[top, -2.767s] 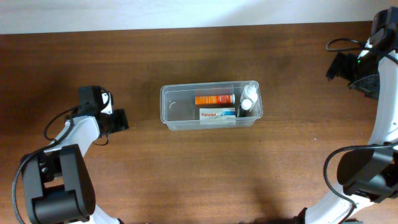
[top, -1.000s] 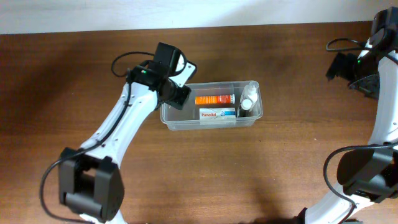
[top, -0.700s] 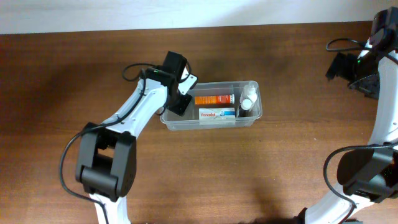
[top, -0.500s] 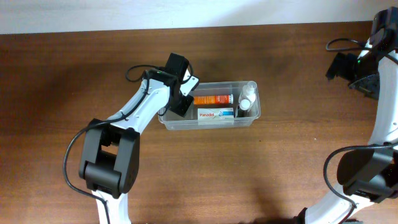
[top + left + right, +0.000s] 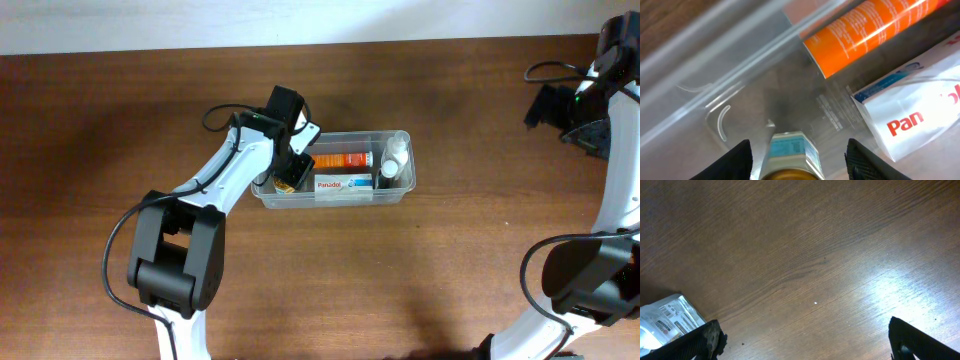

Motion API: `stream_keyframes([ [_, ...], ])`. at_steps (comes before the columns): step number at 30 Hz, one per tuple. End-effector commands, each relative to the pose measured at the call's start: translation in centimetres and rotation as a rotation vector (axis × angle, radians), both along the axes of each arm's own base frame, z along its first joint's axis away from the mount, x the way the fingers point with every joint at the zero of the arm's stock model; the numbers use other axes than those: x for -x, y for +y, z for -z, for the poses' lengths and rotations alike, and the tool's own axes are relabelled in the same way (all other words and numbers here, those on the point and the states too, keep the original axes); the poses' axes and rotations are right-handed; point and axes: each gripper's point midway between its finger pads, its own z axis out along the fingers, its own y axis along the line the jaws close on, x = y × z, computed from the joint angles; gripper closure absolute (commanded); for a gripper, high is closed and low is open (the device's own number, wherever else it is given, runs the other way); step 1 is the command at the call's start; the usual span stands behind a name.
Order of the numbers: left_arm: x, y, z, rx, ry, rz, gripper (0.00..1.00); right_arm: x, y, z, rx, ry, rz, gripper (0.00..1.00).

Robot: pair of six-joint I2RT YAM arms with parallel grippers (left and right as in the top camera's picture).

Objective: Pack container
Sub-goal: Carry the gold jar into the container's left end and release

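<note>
Container (image 5: 395, 196) is seen mid-table overhead, already loaded with an orange tube (image 5: 345, 160), a Panadol box (image 5: 346, 184) and a white bottle (image 5: 393, 165); the left gripper (image 5: 292, 170) is lowered into its left end. At the left wrist, a small bottle (image 5: 790, 152) is seen standing unclasped between parted fingers (image 5: 735, 162). At the right wrist, the right gripper (image 5: 805, 345) is spread wide and empty; packing is judged nearly done.

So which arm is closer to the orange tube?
Left. The left end effector is inside the container, beside the orange tube; the right end effector is far off near the table's right edge.
</note>
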Motion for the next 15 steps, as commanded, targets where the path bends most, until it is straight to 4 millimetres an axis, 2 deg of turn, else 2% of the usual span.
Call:
stream_keyframes([
  [1, -1.0, 0.1, -1.3, -0.009, -0.012, -0.001, 0.4, -0.1, 0.1, 0.1, -0.004, -0.001, 0.009, 0.02],
  [6, -1.7, -0.2, -4.8, 0.001, -0.019, -0.027, 0.4, -0.1, 0.1, 0.1, -0.004, -0.001, 0.009, 0.02],
  [9, -1.9, -0.2, -7.0, 0.008, -0.024, -0.046, 0.34, -0.1, 0.1, 0.1, -0.004, -0.001, 0.009, 0.02],
  [11, -1.7, -0.2, -8.9, 0.015, -0.025, -0.069, 0.27, -0.1, 0.1, 0.1, -0.004, -0.001, 0.009, 0.02],
  [14, -1.1, 0.1, -11.6, 0.024, -0.034, -0.089, 0.04, -0.1, 0.1, 0.1, -0.004, -0.001, 0.009, 0.02],
  [15, -0.8, 0.2, -12.8, 0.028, -0.042, -0.089, 0.01, -0.1, 0.1, 0.1, -0.004, -0.001, 0.009, 0.02],
])
